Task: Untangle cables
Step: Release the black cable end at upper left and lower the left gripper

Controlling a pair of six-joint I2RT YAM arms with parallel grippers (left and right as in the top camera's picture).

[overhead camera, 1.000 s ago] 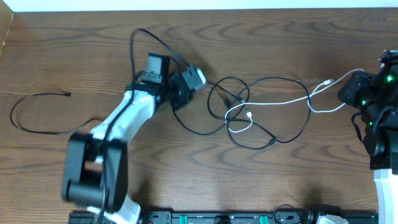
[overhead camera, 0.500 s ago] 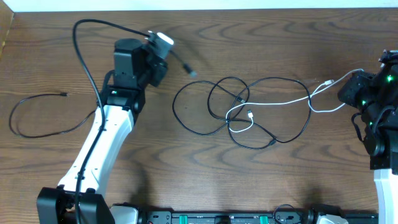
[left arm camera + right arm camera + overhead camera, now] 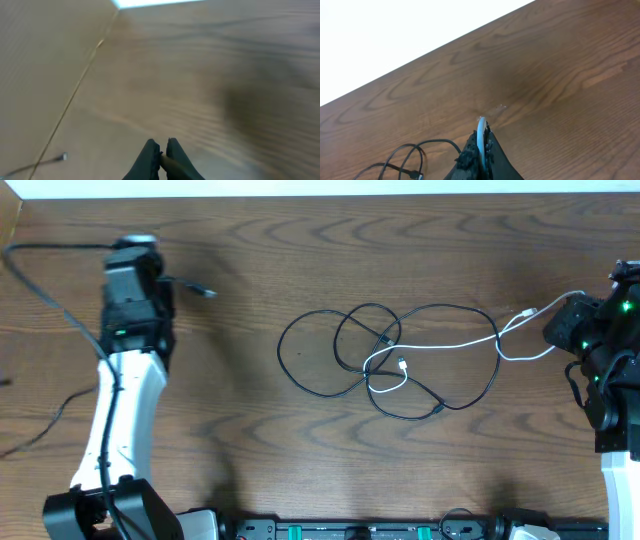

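Scanning from the left side of the dark brown wood-grain table [image 3: 300, 230], I am seeing a loose thin black cord [image 3: 62, 157] lying flat near the edge, its small plug end showing in the blurred left wrist view. Just right of it, the left gripper [image 3: 162, 145] is hovering over the far left of the table with its black fingers pressed together. From overhead, a short black cord end [image 3: 190, 286] is sticking out to the right of it. It is looking pinched in that grip, though the blur is hiding the contact itself. Well apart from it, in the middle of the table, a tangle of thin black cords [image 3: 445, 305] is lying in overlapping loops. A thin white cord [image 3: 440, 346] is threading through those loops, with one small plug resting inside them, and is running on toward the right edge. There the right gripper [image 3: 482, 142] is clamping narrowly on the white cord, which is arching up between its black fingertips in the right wrist view.
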